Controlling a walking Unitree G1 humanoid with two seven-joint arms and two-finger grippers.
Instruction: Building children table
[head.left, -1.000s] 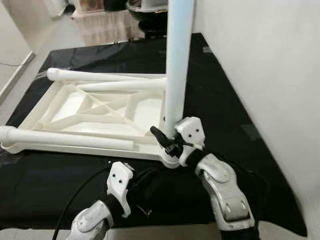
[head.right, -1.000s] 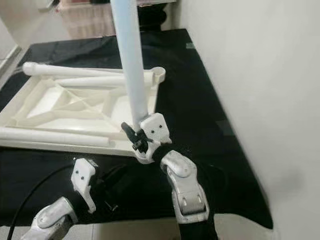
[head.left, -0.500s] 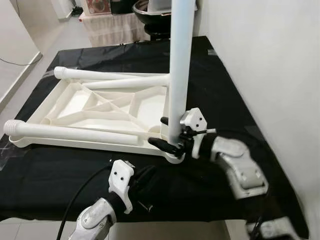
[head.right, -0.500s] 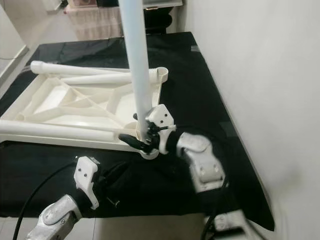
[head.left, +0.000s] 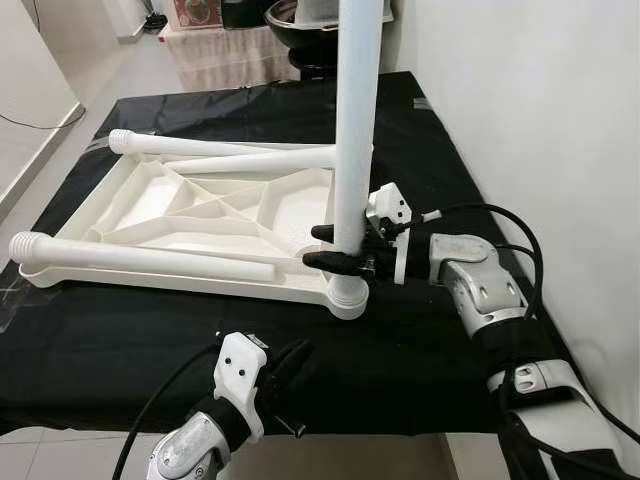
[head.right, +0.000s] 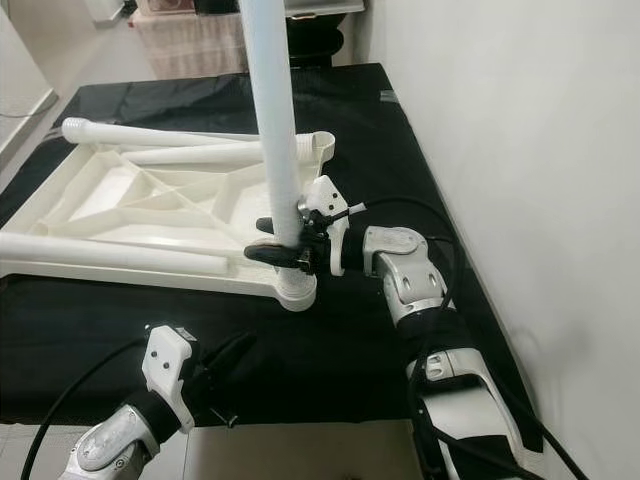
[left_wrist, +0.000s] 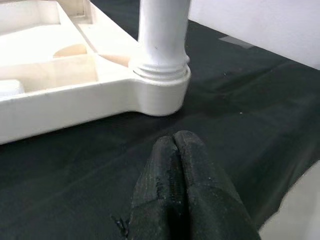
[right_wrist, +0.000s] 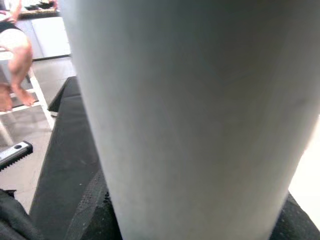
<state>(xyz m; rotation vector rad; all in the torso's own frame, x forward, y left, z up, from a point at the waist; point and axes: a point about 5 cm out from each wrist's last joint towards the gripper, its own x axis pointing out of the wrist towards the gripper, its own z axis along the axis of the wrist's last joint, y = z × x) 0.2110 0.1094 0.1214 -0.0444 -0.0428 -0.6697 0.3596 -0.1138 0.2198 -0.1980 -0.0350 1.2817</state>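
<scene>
The white table top (head.left: 180, 280) lies upside down on a black-covered table (head.left: 440, 340). One white leg (head.left: 355, 120) stands upright in its near right corner socket (left_wrist: 160, 85). My right gripper (head.left: 310, 247) reaches in level from the right and is shut on this leg just above the socket, one finger on each side. The leg (right_wrist: 190, 120) is very close in the right wrist view. Three more legs lie on the top: two along the far edge (head.left: 220, 148) and one along the near edge (head.left: 140, 255). My left gripper (left_wrist: 174, 142) is shut and empty, low over the cloth in front of the socket.
A white wall (head.left: 530, 100) runs close along the table's right side. The cloth's front edge (head.left: 400, 425) is just beyond my left wrist. A person's bare legs (right_wrist: 15, 45) and a stool stand past the table's left side. Dark furniture (head.left: 300, 30) stands behind the table.
My right arm has swung from in front of the leg to its right side, and the gripper now lies level around the leg. The left gripper has moved slightly. The camera shifted.
</scene>
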